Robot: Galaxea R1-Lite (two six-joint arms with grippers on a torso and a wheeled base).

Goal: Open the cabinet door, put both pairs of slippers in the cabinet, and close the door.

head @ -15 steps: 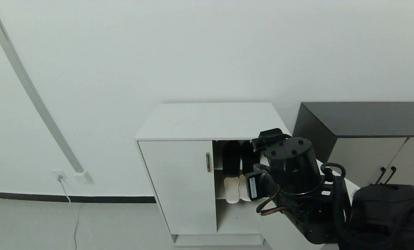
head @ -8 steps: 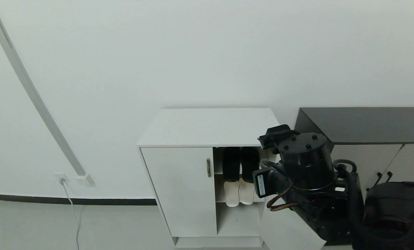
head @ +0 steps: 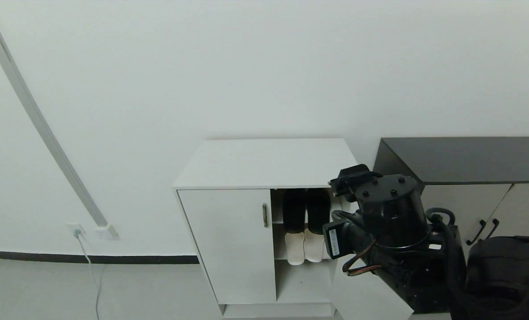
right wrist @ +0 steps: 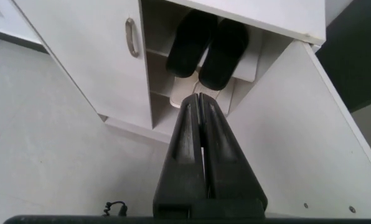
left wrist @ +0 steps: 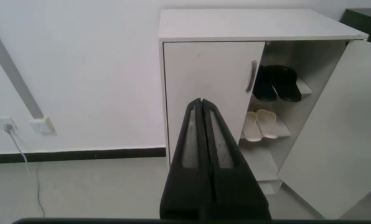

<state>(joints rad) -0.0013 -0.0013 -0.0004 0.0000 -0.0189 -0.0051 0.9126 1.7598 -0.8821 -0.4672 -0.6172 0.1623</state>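
Black slippers (head: pixel 306 209) lie on the upper shelf of the cabinet (head: pixel 264 162), white slippers (head: pixel 304 246) on the shelf below, both ahead of the right hand (right wrist: pixel 201 102), closed and empty. The open door (right wrist: pixel 297 137) stands beside it. The left hand (left wrist: pixel 201 107), also closed, is farther back.

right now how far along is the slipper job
Done: the cabinet has its right door open, with the black slippers and, below them, the white slippers inside. In hand: nothing; the left gripper and right gripper are both shut and empty. Left: closing that door.
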